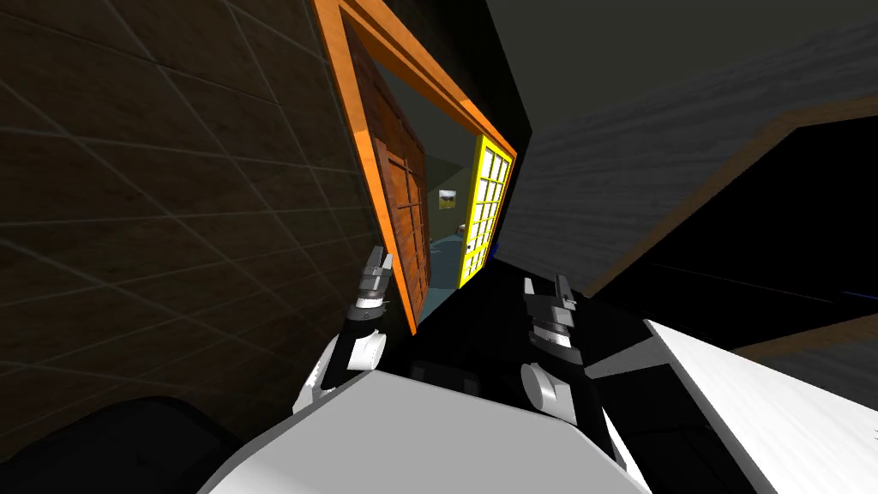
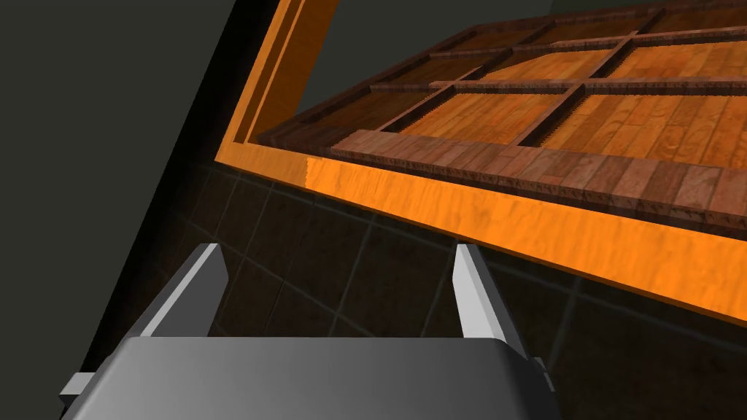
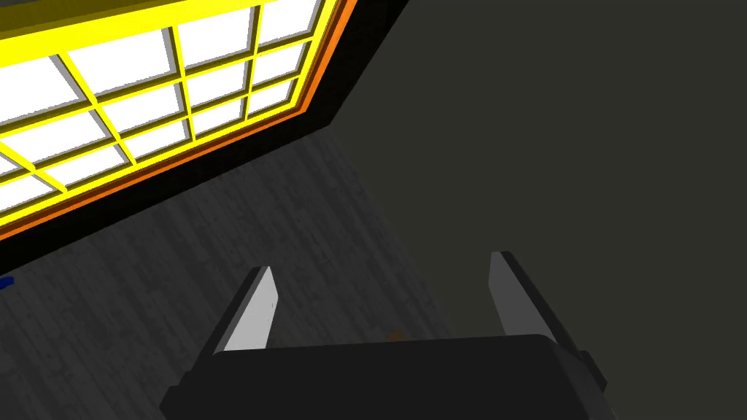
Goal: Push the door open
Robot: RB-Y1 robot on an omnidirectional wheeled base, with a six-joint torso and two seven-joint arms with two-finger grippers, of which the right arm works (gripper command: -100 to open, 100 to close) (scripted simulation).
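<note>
While hovering spread beside the orange frame [image 2: 511, 219], better swing left end effector [image 2: 339, 251] onto the brown panelled door [image 2: 583, 124] and shove flat-on; right end effector [image 3: 383, 262] spread too, idle.

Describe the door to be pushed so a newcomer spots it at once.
Find the dark tiled wall on the robot's left and the orange frame set in it. The door is the brown panelled wooden leaf inside that frame, unlike the yellow white-paned grid opposite.
</note>
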